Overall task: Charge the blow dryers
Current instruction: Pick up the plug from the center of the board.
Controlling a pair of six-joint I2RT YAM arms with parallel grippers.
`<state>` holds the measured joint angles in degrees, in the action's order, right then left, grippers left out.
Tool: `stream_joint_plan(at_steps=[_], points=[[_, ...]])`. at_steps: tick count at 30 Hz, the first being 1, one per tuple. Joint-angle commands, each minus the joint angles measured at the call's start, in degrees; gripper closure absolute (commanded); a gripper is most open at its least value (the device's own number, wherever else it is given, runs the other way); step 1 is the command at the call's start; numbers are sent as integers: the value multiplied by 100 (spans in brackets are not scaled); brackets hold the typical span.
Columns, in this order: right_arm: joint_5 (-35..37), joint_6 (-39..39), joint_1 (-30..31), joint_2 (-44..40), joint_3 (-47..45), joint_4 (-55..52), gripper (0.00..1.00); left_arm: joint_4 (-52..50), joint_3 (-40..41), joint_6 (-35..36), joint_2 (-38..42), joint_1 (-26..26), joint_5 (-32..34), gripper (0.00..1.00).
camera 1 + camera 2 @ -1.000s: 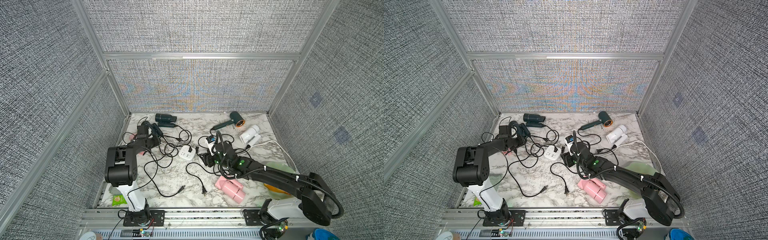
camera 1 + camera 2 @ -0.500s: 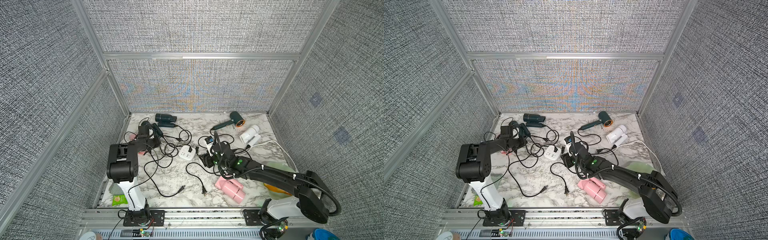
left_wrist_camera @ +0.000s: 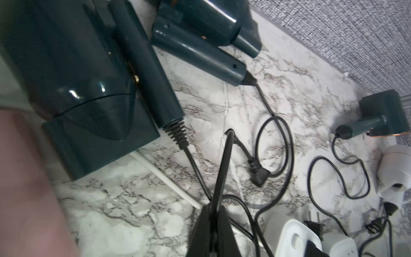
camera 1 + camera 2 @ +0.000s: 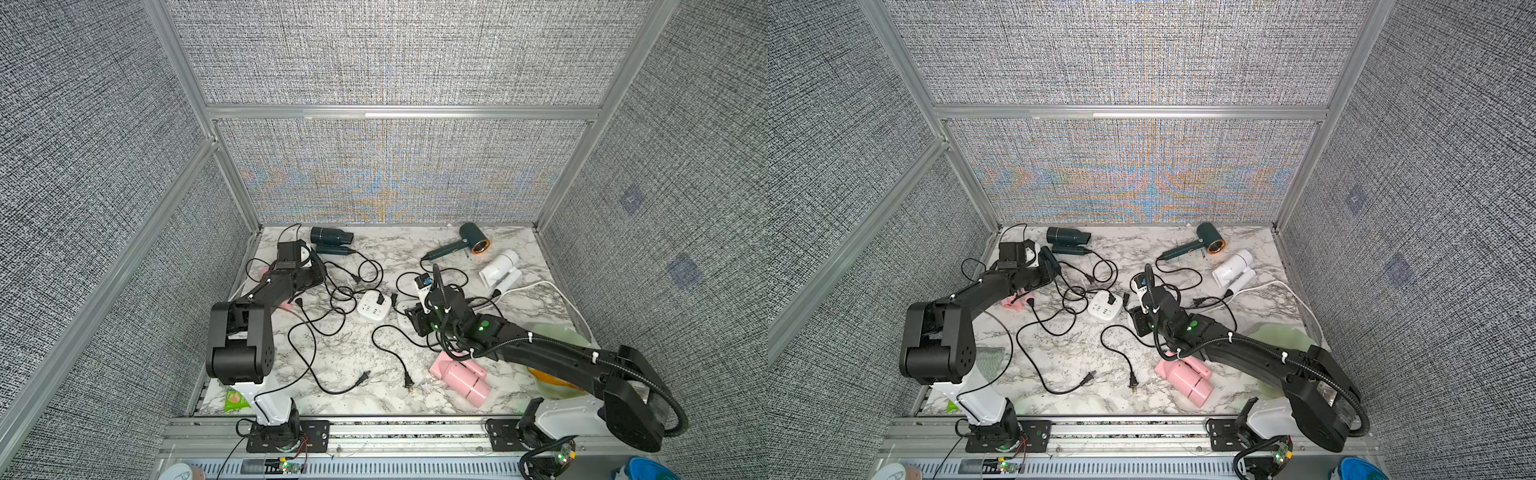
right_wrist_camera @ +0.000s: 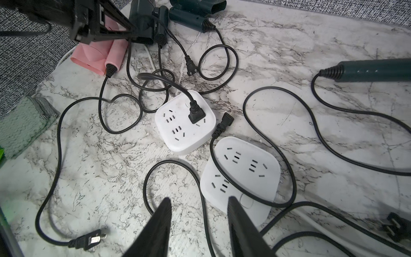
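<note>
Right now the left claw (image 3: 212,213) is pinched tight on a black cord (image 3: 224,160) beside two dark teal blow dryers (image 3: 89,77) at the desk's (image 4: 345,357) far left. The right claw (image 5: 199,201), jaws partly apart and gripping nothing, hangs over a white socket block (image 5: 241,175). A copper-ringed dryer (image 4: 473,243) and a white dryer (image 4: 500,270) lie far right, a pink dryer (image 4: 459,376) near the front.

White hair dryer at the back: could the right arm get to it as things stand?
Probably yes. The white hair dryer lies uncovered on the table, with nothing stacked on it. The right pincer is open and empty, and only loose cords seem to lie between them.
</note>
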<state>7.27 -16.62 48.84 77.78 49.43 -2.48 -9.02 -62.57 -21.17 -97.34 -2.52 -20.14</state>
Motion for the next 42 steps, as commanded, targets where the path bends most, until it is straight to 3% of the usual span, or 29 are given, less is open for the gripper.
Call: stream_joint_plan(at_steps=[1, 8, 13, 22, 29, 37, 42], points=[[-317, 200, -86, 5, 139, -294, 56, -571, -138, 183, 336, -159, -206, 98], [-1366, 558, -522, -195, 313, -540, 57, -1425, -319, 624, 1027, -502, -546, 98], [-2247, 901, -912, -198, 675, -766, 57, -1631, -390, 1176, 1505, -539, -1287, 98], [-2663, 1286, -1043, 133, 1306, -966, 57, -1794, -432, 2052, 1947, -556, -2456, 98], [-3499, 1553, -1040, 695, 1923, -1236, 57, -1963, -401, 2484, 1994, -609, -3321, 98], [-3192, 1356, -1039, 1359, 2287, -581, 57, -1848, -234, 2530, 2150, -627, -3344, 98], [-3040, 1469, -1043, 2085, 2967, -503, 57, -1807, -214, 2489, 2145, -631, -3390, 98]])
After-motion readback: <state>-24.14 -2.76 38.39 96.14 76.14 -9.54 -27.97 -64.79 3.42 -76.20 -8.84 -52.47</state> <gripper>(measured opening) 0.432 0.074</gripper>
